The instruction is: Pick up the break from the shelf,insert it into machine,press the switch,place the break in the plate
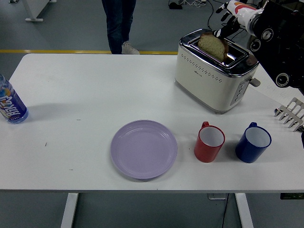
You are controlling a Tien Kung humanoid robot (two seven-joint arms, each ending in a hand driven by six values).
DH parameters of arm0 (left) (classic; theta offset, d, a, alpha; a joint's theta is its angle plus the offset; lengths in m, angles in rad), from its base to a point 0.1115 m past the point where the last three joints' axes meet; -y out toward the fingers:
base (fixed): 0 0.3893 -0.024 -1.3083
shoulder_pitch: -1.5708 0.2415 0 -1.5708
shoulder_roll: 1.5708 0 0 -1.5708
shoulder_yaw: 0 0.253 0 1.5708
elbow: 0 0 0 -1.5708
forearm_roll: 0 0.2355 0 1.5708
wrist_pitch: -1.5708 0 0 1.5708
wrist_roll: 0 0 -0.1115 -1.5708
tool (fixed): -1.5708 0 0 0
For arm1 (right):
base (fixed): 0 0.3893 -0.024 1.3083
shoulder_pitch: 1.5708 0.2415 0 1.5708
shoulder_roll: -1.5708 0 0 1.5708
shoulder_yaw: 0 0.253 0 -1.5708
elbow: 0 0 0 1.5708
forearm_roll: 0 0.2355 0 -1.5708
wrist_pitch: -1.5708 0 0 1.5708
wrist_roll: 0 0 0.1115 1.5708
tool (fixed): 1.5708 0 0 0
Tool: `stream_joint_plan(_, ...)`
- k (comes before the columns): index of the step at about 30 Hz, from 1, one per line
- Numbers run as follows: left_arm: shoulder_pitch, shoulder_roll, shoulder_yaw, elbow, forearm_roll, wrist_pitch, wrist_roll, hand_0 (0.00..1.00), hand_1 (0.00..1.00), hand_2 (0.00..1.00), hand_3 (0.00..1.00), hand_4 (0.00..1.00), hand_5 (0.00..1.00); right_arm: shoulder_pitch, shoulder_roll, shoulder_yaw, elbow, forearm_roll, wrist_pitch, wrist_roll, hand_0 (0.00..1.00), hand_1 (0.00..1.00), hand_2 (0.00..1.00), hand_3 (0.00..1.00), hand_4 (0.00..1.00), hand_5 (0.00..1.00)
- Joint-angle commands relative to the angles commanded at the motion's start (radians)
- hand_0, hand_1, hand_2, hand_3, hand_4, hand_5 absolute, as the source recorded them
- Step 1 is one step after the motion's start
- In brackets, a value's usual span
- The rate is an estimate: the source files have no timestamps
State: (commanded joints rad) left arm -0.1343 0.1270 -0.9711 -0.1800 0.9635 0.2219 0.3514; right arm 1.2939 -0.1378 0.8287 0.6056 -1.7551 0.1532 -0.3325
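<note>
The toaster [216,71] serves as the landmark here. Nearest to the camera, in front of the toaster and to its left, the purple plate [144,149] lies bare on the white table [85,99]. Directly in front of the toaster stand a red cup [209,142] and a blue cup [253,142], side by side. To the right of the toaster, at the table edge, a part of the metal shelf [289,114] shows, with no bread on it. Far to the left of the toaster stands a blue bottle [10,104].

The slice of bread [213,45] sits low in the slot on top of the toaster, only its upper part showing. Just above and behind it the right hand [231,21] hangs with its fingers released, holding nothing. The left hand is not in view. Behind the table a person's legs [118,23] stand.

The inserting step looks done. The next move likely calls for the hand to come to the lever [256,81] on the toaster's right end and press it down
</note>
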Motion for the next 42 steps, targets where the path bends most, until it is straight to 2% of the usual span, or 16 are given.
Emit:
stream_joint_plan(8, 0.002, 0.0, -0.001, 0.0, -0.003, 0.001, 0.0, 0.635, 0.486, 0.45, 0.544, 0.343, 0.79, -0.015, -0.023, 0.028, 0.038, -0.007, -0.02, 0.001, 0.703, 0.712, 0.771, 0.888, 0.684, 0.135)
stream_joint_plan(9, 0.002, 0.0, 0.0, 0.0, -0.005, 0.001, -0.001, 0.635, 0.487, 0.451, 0.544, 0.344, 0.792, -0.017, -0.028, 0.031, 0.045, -0.005, -0.024, 0.001, 0.712, 0.713, 0.773, 0.893, 0.708, 0.174)
stream_joint_plan(19, 0.004, -0.001, 0.001, 0.0, -0.01, 0.001, -0.001, 0.635, 0.486, 0.452, 0.544, 0.343, 0.789, -0.056, -0.074, 0.046, 0.116, 0.043, -0.064, 0.003, 0.738, 0.725, 0.777, 0.894, 0.719, 0.203)
stream_joint_plan(20, 0.004, -0.001, 0.001, 0.0, -0.011, 0.002, -0.001, 0.635, 0.486, 0.452, 0.544, 0.343, 0.789, -0.064, -0.081, 0.046, 0.126, 0.059, -0.073, 0.006, 0.738, 0.725, 0.777, 0.894, 0.719, 0.203)
stream_joint_plan(21, 0.004, -0.001, 0.001, 0.0, -0.011, 0.002, -0.001, 0.635, 0.485, 0.453, 0.544, 0.343, 0.791, -0.068, -0.084, 0.046, 0.131, 0.066, -0.079, 0.007, 0.773, 0.744, 0.785, 0.888, 0.693, 0.267)
stream_joint_plan(26, 0.005, -0.002, 0.0, 0.0, -0.013, 0.002, -0.002, 0.635, 0.485, 0.453, 0.544, 0.343, 0.791, -0.104, -0.115, 0.047, 0.181, 0.129, -0.143, 0.017, 0.773, 0.744, 0.785, 0.888, 0.693, 0.267)
stream_joint_plan(27, 0.006, -0.002, 0.001, 0.0, -0.014, 0.002, -0.002, 0.634, 0.486, 0.453, 0.544, 0.342, 0.789, -0.116, -0.124, 0.051, 0.196, 0.145, -0.157, 0.021, 0.778, 0.745, 0.784, 0.882, 0.656, 0.313)
stream_joint_plan(37, 0.009, -0.006, -0.006, 0.0, -0.008, 0.001, -0.001, 0.634, 0.487, 0.453, 0.544, 0.343, 0.793, -0.156, -0.144, 0.085, 0.234, 0.184, -0.195, 0.034, 0.778, 0.746, 0.783, 0.874, 0.639, 0.315)
stream_joint_plan(42, 0.012, -0.006, -0.008, 0.0, -0.005, 0.0, 0.0, 0.634, 0.486, 0.456, 0.544, 0.343, 0.796, -0.185, -0.157, 0.098, 0.262, 0.222, -0.229, 0.051, 0.779, 0.744, 0.782, 0.87, 0.648, 0.31)
